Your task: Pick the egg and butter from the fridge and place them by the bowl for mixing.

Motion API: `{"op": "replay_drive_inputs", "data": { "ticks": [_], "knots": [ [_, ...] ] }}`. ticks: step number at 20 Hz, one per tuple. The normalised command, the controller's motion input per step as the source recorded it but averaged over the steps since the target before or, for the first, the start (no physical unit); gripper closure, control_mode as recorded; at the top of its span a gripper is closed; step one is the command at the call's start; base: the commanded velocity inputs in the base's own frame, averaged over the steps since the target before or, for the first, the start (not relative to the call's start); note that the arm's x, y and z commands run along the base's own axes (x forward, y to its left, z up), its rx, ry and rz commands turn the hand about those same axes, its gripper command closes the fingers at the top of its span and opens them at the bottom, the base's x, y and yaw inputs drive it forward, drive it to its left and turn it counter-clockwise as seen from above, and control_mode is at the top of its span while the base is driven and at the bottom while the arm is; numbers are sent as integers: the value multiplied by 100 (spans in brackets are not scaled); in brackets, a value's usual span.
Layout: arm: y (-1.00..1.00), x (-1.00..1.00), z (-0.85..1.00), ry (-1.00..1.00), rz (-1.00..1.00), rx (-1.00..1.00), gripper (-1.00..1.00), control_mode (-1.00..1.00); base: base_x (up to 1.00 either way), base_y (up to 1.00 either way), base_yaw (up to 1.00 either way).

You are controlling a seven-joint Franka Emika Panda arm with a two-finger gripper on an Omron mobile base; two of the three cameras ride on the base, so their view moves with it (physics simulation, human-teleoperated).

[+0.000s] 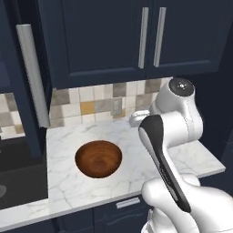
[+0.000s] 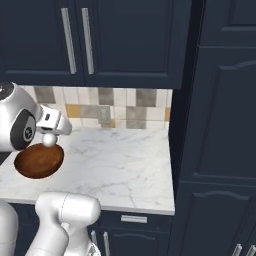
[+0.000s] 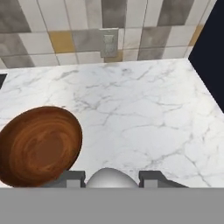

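Observation:
The reddish-brown bowl (image 1: 98, 158) (image 2: 39, 160) (image 3: 38, 145) sits on the white marble counter (image 1: 182, 157) (image 2: 120, 165) (image 3: 140, 113), towards its left. My gripper (image 2: 49, 141) (image 3: 110, 178) hangs well above the counter by the bowl's right rim, shut on the white egg (image 2: 49, 140) (image 3: 109, 178). In the hand view the egg fills the gap between the two dark fingertips (image 3: 72, 177). The butter and the fridge's grey interior are out of view.
Navy wall cabinets with grey handles (image 1: 144, 37) (image 2: 68, 40) hang over the counter. A tiled backsplash with a socket (image 3: 109, 42) runs behind it. A tall navy panel (image 2: 220, 125) bounds the counter's right end. A navy panel with a long grey handle (image 1: 32, 75) stands at left, a dark surface (image 1: 18, 168) below it.

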Motion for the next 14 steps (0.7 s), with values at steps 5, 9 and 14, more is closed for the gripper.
{"op": "replay_drive_inputs", "data": {
  "ticks": [5, 9, 14],
  "knots": [
    [0, 4, -72, 10, 4, 0, 100, -100, 0, 0, 0],
    [-12, 21, -36, 5, 6, 0, 100, -100, 0, 0, 0],
    [-18, 64, -36, 9, 5, 0, 100, -100, 0, 0, 0]
  ]
}}
